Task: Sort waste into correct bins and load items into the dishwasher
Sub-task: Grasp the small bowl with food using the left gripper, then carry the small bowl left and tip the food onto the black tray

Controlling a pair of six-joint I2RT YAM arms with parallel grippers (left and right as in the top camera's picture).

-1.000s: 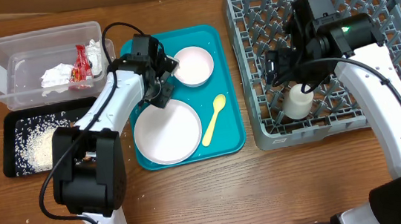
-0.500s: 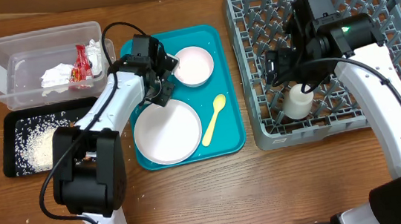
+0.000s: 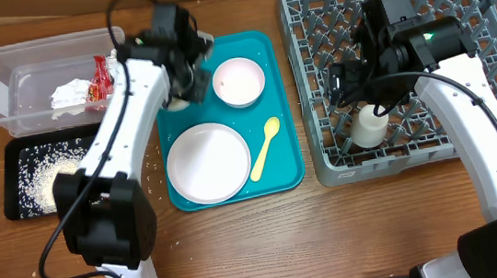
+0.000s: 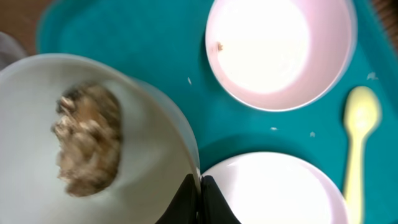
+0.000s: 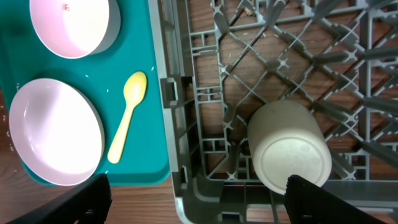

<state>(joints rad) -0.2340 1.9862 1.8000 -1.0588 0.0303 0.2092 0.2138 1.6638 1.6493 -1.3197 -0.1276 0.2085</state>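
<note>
Overhead, the left gripper [image 3: 188, 71] hung over the far left part of the teal tray [image 3: 273, 62], just beside the clear bin [image 3: 11, 76] that held crumpled wrappers [image 3: 86, 89]. In the left wrist view its fingers [image 4: 200, 198] were pinched together on the rim of a white bowl [image 4: 146, 155], one inside and one outside, and a brownish lump of food [image 4: 87, 146] sat in that bowl. Under it on the tray lay a pink bowl [image 3: 239, 81], a white plate [image 3: 208, 164] nearer the robot, and a yellow spoon [image 3: 264, 148] just beside the plate's right edge. A black tray [image 3: 14, 182] scattered with rice stood on the table in front of the bin. The right gripper [image 3: 354, 86] was over the grey dish rack [image 3: 493, 2], near its left side. In the right wrist view its jaws stood wide apart with nothing between them, and a white cup [image 5: 291, 149] sat upside down in the rack below, near the front left corner, apart from both fingertips.
</note>
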